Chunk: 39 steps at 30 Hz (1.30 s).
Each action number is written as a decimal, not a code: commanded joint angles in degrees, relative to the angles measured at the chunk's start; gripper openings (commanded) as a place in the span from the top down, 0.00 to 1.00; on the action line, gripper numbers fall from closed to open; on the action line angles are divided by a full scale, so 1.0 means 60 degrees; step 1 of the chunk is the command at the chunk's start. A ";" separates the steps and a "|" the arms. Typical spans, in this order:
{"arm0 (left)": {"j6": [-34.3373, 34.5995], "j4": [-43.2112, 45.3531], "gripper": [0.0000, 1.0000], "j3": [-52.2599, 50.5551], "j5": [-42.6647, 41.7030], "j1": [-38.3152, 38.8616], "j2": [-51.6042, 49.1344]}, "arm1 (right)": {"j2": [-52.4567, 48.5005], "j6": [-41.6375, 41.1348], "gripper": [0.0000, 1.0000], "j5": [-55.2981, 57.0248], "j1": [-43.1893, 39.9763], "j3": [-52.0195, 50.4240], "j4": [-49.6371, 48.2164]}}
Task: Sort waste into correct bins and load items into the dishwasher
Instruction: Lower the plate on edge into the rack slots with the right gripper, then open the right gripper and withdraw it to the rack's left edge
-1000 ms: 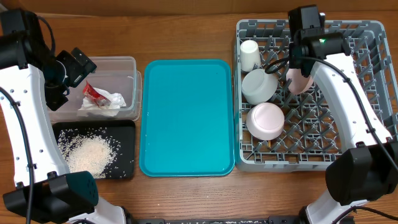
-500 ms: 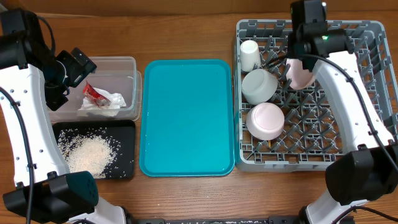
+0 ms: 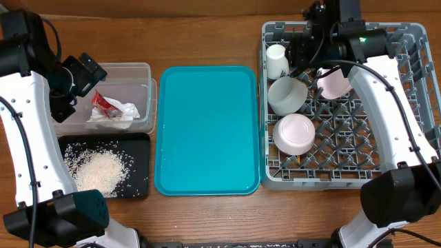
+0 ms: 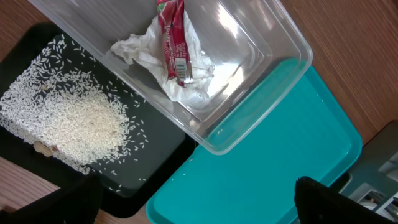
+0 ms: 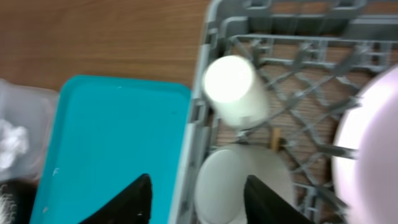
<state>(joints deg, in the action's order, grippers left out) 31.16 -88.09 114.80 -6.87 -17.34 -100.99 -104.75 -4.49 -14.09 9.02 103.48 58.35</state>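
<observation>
The grey dish rack (image 3: 386, 138) holds the pale pink plate (image 3: 333, 82) standing on edge, the white cup (image 3: 277, 60) and two whitish bowls (image 3: 287, 95) (image 3: 295, 133). My right gripper (image 3: 301, 49) is open and empty above the rack's back left, between cup and plate. In the right wrist view its fingers (image 5: 199, 202) straddle a bowl (image 5: 239, 186) below; the cup (image 5: 233, 87), the plate's edge (image 5: 373, 149) and a wooden tip (image 5: 275, 138), perhaps the chopsticks, show. The clear tub (image 3: 138, 72) holds the napkin (image 3: 118, 117) and red wrapper (image 3: 103, 102). Rice (image 3: 96, 169) lies in the black tray (image 3: 141, 186). My left gripper (image 3: 86, 72) is open and empty beside the tub.
The teal tray (image 3: 207, 131) lies between the bins and the rack, with a few stray rice grains. In the left wrist view the open fingers (image 4: 199, 199) hang over the teal tray (image 4: 267, 162), tub (image 4: 273, 37) and black tray (image 4: 155, 162).
My right gripper has turned and moved left from over the pink plate toward the cup. The plate stays standing in the rack. The left arm has not moved.
</observation>
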 commanded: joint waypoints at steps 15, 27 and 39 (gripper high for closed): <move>-0.0124 0.0011 0.00 0.0178 -0.0007 0.0018 0.0226 | -0.0477 -0.0025 0.68 0.0288 0.1428 -0.1759 -0.1759; -0.0124 0.0011 0.00 0.0178 -0.0011 0.0018 0.0226 | -0.1297 -0.0033 0.67 0.1923 0.2022 -0.1759 -0.2116; -0.0124 0.0011 0.00 0.0178 -0.0007 0.0018 0.0226 | -0.1716 -0.0033 0.67 0.2441 0.2022 -0.1752 -0.2743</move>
<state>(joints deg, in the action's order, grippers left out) 31.16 -88.09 114.80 -6.87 -17.34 -100.99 -114.34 -4.67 -1.67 21.41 93.08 42.76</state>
